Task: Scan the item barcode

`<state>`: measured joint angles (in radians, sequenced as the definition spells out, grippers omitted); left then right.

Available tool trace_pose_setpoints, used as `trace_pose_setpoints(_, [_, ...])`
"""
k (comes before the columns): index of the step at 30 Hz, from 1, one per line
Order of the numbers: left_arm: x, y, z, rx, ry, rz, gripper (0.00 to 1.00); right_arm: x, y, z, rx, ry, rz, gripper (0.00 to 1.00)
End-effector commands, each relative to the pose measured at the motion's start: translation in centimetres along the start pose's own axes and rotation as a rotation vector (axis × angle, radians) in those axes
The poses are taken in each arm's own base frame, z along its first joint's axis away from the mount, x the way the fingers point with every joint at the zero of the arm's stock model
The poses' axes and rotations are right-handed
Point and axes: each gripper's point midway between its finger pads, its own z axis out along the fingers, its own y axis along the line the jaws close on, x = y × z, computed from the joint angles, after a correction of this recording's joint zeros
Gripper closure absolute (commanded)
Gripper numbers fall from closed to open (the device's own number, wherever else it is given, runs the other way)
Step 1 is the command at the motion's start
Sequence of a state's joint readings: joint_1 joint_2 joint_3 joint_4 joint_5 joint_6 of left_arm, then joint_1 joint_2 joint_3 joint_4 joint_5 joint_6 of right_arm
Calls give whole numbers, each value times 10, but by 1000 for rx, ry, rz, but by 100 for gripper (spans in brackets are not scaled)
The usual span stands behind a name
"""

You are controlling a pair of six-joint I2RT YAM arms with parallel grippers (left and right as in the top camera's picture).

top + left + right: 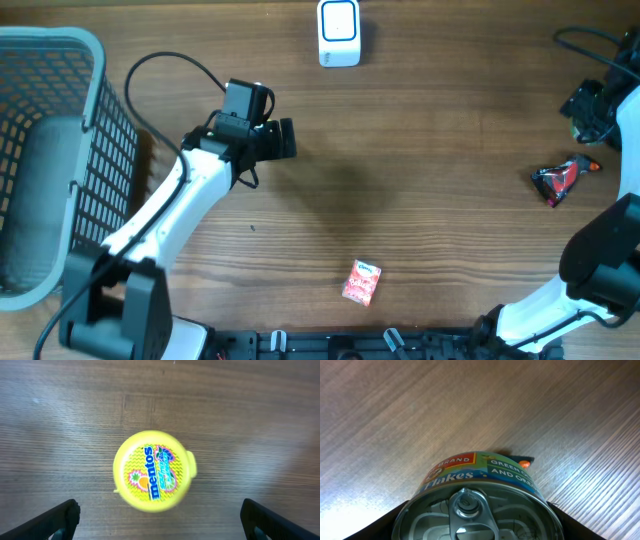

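Near the right edge of the tabletop [420, 200], toward its far corner, the right gripper [477, 522] has its jaws closed on a can [480, 474], with a dark finger [385, 527] at each side. The can is a low round tin. Its lid is bare ribbed metal with a ring pull, and its glossy label in green, blue and orange reads "Flakes", "BRAND" and "GREEN". Just in front of it on the wood lies a wrapper [558, 182] of crinkled dark foil with red print and an orange tip.

At the middle of the far edge stands the scanner [339, 32], a white plastic block with rounded corners and a blue-ringed face, well apart from the can.

Left of centre, the left gripper [159, 516] hangs with its jaws wide open and its black fingers [60, 522] far apart. Below them on the wood sits a tub [152, 471], a round box of shiny yellow plastic with a lid tab on one side, "mentos" in blue and small fruit pictures.

Near the front edge lies a small flat red packet [362, 282]. A grey lattice basket [95, 110] with a rounded rim stands at the left edge. The tabletop is brown, straight-grained and slightly shiny.
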<state>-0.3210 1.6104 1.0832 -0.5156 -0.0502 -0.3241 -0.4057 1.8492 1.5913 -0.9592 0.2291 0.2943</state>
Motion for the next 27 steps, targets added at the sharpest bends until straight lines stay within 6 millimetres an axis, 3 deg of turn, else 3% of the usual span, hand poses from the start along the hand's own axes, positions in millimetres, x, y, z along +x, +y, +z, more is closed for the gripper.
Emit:
trace_pose_setpoints(1, [14,0,25,-7,56,39,0,7,0,9,-20,21,30,56])
trace_pose_setpoints(10, [15,-1,69,-12,51,39,0,20,-4,39,-4,9,37,54])
trace_pose_setpoints(15, [17,0,75,-15,58,40,0,4,-32,54,57,-43,76,54])
trace_pose_setpoints(17, [12,-2,76,-7,37,39,0,2,-58,66,107,-35,121,54])
trace_pose_setpoints(19, [9,-4,76,-1,25,36,0,12,-76,85,134,19,153,55])
trace_pose_setpoints(21, [8,-4,76,1,20,34,0,23,-82,100,143,66,163,55])
trace_pose_setpoints(23, [7,-5,76,2,15,34,2,39,-82,122,140,136,158,50])
trace_pose_setpoints(27, [6,-5,76,4,11,33,14,51,-80,136,141,181,153,47])
